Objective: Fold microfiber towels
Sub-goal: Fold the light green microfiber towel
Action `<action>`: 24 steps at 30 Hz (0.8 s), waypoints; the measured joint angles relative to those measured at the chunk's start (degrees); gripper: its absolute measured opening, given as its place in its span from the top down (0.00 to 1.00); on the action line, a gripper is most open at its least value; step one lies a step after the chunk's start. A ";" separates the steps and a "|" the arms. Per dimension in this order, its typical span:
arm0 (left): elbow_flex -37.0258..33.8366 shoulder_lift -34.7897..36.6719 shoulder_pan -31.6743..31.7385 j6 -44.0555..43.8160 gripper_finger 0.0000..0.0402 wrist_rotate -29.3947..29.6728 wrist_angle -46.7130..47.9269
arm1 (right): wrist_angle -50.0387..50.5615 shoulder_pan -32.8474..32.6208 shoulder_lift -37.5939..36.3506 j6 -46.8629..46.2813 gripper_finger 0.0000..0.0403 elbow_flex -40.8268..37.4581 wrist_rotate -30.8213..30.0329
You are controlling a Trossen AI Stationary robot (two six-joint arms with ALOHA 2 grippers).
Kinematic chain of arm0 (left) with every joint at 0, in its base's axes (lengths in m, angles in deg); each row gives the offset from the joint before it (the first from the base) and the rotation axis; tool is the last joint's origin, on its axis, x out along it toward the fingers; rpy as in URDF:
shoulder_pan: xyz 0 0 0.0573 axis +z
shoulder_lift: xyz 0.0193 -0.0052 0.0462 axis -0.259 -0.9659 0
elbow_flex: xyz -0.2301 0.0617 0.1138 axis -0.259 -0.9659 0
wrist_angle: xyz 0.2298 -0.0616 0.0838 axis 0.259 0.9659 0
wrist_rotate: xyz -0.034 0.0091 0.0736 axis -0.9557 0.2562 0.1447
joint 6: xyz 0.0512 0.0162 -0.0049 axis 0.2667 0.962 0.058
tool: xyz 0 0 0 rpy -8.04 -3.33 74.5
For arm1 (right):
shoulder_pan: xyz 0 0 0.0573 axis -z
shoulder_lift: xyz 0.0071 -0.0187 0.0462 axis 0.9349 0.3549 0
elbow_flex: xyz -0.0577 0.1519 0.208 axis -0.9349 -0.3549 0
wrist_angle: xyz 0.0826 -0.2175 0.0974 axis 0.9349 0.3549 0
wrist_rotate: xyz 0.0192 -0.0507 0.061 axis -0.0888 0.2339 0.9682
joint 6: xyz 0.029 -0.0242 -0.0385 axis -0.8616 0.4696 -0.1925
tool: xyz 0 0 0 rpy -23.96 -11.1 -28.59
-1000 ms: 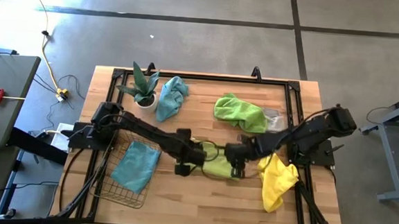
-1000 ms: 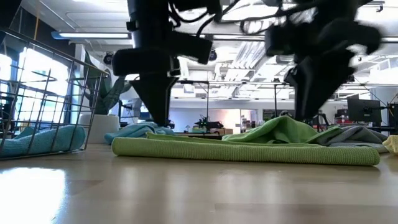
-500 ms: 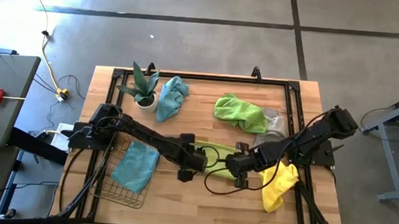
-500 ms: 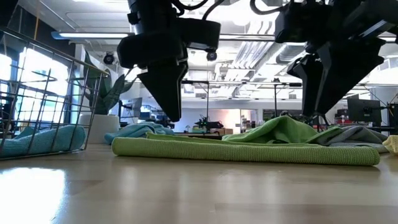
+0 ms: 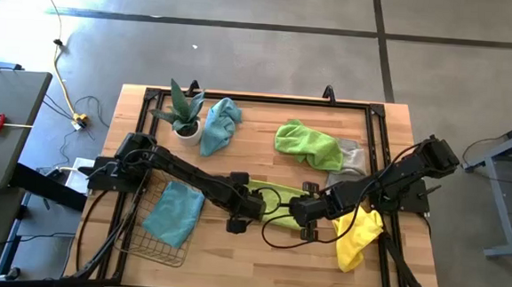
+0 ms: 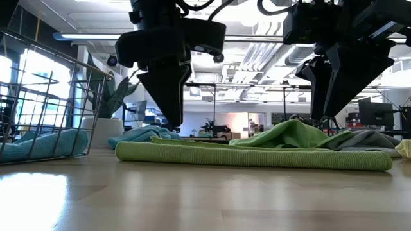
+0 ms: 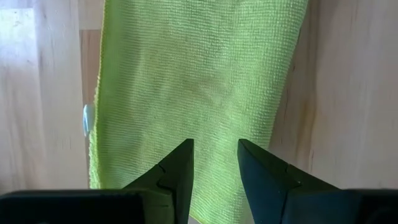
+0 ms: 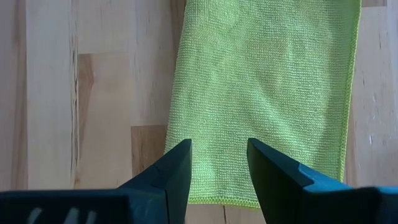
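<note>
A lime green microfiber towel [image 5: 279, 205] lies folded into a long flat strip [image 6: 257, 156] at the table's middle near side. My left gripper [image 5: 254, 204] hangs open just above the strip's left end [image 7: 199, 81], fingers pointing steeply down. My right gripper [image 5: 298, 213] hangs open above the strip's right end [image 8: 267, 81]. In the low view both grippers' fingertips [image 6: 172, 123] [image 6: 326, 115] stand clear of the cloth. Nothing is between either pair of fingers.
A crumpled teal towel [image 5: 222, 124] lies beside a potted plant [image 5: 182, 112] at the far left. A crumpled green towel [image 5: 307, 145] and a grey one [image 5: 353, 154] lie far right, a yellow one [image 5: 355, 234] near right. The wire basket [image 5: 148, 239] holds a teal towel [image 5: 176, 212].
My right gripper has gone a little toward the table's near edge, uncovering more of the folded green strip. My left gripper has shifted slightly while staying over the strip's left end. The towel lies as before.
</note>
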 joint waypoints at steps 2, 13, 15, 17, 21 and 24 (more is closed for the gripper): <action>0.00 0.00 0.21 -0.24 0.72 -0.02 -0.16 | 0.00 0.00 0.00 0.00 0.63 0.00 0.00; -0.01 0.00 1.12 2.24 0.72 -0.91 -4.01 | -0.02 0.00 0.00 0.00 0.63 0.00 0.06; 0.00 0.00 1.21 2.36 0.72 -0.71 -4.09 | 0.00 0.00 0.00 0.00 0.63 0.00 0.07; 0.00 0.00 1.19 2.83 0.72 -0.59 -4.09 | 0.00 0.00 0.00 0.00 0.63 0.00 0.07; -2.05 -0.01 1.22 2.35 0.72 -0.58 -6.13 | -0.02 0.00 0.00 0.00 0.63 0.00 0.07; -4.19 -0.11 1.22 0.68 0.72 -0.58 -6.31 | -0.02 0.00 0.00 0.00 0.63 0.00 0.07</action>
